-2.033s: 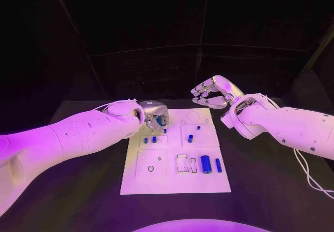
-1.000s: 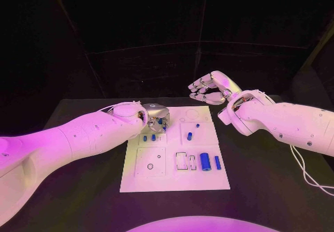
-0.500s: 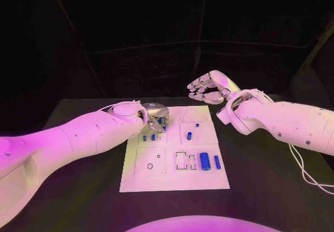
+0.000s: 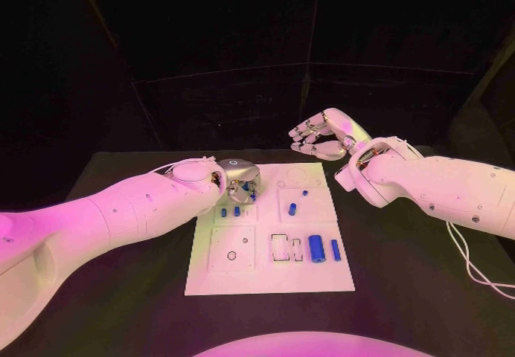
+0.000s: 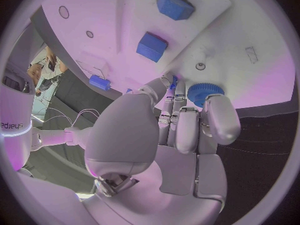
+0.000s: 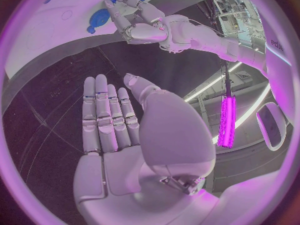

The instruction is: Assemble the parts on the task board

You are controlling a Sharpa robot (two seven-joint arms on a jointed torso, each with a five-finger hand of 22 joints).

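The white task board (image 4: 269, 275) lies in the middle of the black table. My left hand (image 4: 242, 183) is low over its far left part. There its fingers (image 5: 187, 130) and thumb close around a small blue part beside a blue ridged round part (image 5: 205, 92) right at the board's surface. The right wrist view shows that left hand (image 6: 142, 22) beside the same round part (image 6: 99, 19). My right hand (image 4: 321, 137) hangs high over the board's far edge, with its fingers (image 6: 106, 115) stretched out and nothing in them.
Loose blue parts lie on the board: two short pieces (image 4: 230, 212), a peg (image 4: 293, 210), a thick cylinder (image 4: 317, 248) and a thin rod (image 4: 336, 249). Two blue blocks (image 5: 152, 46) lie on the near side of my left hand. A cable (image 4: 472, 268) trails at the right.
My left hand has sunk a little toward the board with the blue part. My right hand has barely moved and its fingers have kept their shape.
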